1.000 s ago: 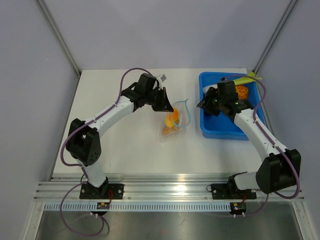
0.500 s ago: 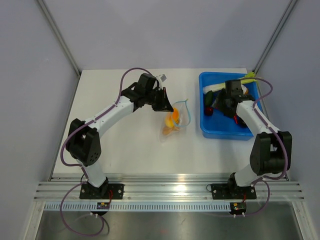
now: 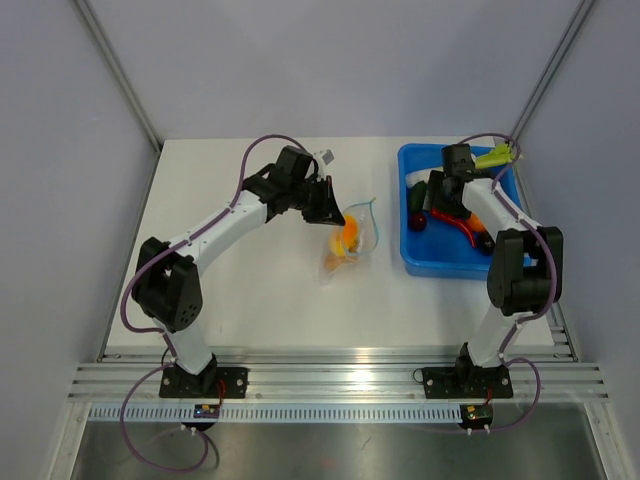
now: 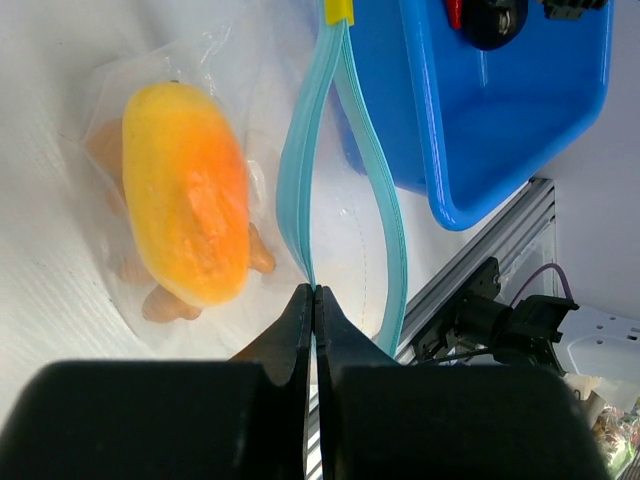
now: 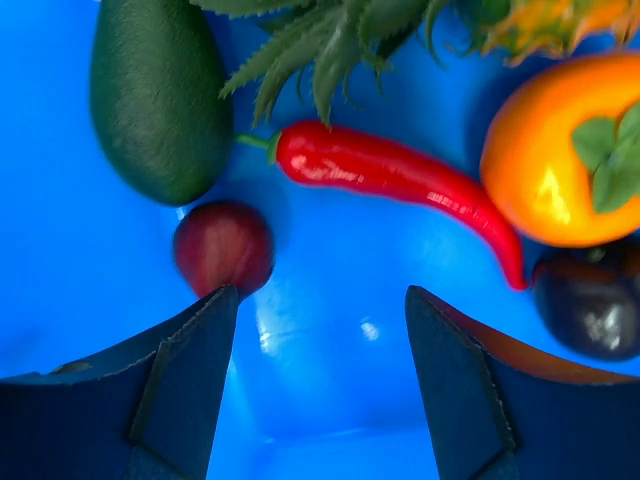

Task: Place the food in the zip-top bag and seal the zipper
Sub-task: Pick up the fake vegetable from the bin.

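The clear zip-top bag (image 3: 352,243) lies mid-table with its mouth open. Inside are a yellow-orange oblong piece (image 4: 185,220) and a lumpy orange cluster (image 4: 150,300) under it. My left gripper (image 4: 315,290) is shut on one side of the blue-green zipper strip (image 4: 300,170) and holds it up; the other side (image 4: 385,220) bows away. It also shows in the top view (image 3: 335,215). My right gripper (image 5: 320,295) is open and empty over the blue tray's floor, and also shows in the top view (image 3: 432,205). A glossy red chili (image 5: 400,175) lies just beyond its fingertips.
The blue tray (image 3: 440,262) at the right also holds a dark green avocado (image 5: 150,100), a small red ball (image 5: 223,247) by the left finger, a round orange fruit with green top (image 5: 550,170), a dark purple piece (image 5: 590,305) and a leek (image 3: 495,157).
My right arm has swung its wrist toward the tray's back, and the gripper now points down over the tray's middle near the chili. The left gripper and the bag have not moved.
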Controlling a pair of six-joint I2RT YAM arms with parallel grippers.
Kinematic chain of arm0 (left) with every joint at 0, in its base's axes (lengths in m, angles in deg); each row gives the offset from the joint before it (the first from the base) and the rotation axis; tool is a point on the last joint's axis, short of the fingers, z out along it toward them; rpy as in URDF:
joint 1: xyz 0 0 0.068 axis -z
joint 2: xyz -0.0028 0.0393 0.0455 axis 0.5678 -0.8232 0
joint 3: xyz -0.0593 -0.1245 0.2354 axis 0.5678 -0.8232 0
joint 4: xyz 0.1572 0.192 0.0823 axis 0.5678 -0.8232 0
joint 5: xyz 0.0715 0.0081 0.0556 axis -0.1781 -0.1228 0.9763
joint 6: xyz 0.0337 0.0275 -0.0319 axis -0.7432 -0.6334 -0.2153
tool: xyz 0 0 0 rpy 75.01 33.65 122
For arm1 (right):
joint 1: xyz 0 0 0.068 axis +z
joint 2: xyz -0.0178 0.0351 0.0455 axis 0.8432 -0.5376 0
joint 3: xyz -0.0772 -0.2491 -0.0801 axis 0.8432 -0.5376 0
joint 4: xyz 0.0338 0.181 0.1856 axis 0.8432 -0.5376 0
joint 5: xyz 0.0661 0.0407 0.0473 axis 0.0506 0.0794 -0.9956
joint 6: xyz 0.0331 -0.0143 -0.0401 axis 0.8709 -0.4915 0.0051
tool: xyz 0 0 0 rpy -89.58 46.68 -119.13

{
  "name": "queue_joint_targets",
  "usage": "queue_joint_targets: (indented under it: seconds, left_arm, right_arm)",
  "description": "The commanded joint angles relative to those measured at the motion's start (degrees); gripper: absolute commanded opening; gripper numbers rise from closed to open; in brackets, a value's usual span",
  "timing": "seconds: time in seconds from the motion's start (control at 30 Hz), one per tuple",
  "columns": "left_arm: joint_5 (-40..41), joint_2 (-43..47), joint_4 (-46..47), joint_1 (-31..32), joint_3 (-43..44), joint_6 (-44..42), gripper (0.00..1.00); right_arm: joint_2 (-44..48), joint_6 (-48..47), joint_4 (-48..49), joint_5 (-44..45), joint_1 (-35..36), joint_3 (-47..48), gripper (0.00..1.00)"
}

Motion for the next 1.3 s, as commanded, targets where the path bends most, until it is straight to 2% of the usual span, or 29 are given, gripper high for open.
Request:
queue_joint_targets:
  seconds: [0.0, 0.27, 0.4, 0.6, 0.9, 1.03, 1.17, 1.27]
  left_arm:
    - [-1.6, 1.2, -0.3, 0.2, 3.5, -2.2, 0.00]
    - [-1.6, 0.7, -2.2, -0.1, 5.2, -4.1, 0.00]
    - [-1.7, 0.6, -3.0, -0.4, 5.5, -4.9, 0.00]
    - [-2.1, 0.4, -3.6, -0.8, 5.8, -5.7, 0.00]
    - [-2.9, -0.9, -4.8, -1.1, 7.5, -5.8, 0.00]
    - [-2.1, -0.5, -4.8, -1.1, 7.0, -6.2, 0.00]
    - [-2.1, -1.2, -5.5, -1.1, 7.7, -6.5, 0.00]
    - [-1.9, -1.8, -5.5, -1.2, 8.0, -6.6, 0.00]
  right_arm:
    - [-2.5, -6.9, -0.8, 3.2, -0.2, 3.9, 0.75]
    - [-6.2, -13.6, -1.0, 3.6, -0.2, 6.0, 0.76]
    - [-8.4, -21.9, -1.1, 5.1, -0.1, 6.2, 0.77]
    - [-11.5, -29.0, 2.1, 4.7, -0.4, 4.5, 0.77]
    - [-12.8, -31.7, 9.0, 4.2, -0.9, 1.0, 0.76]
    - [-8.2, -31.0, 11.3, -0.4, -0.9, -1.6, 0.75]
    - [-4.9, -31.9, 13.9, -0.3, -0.9, -3.4, 0.74]
    - [-5.9, -32.9, 14.9, 0.3, -0.9, -2.5, 0.74]
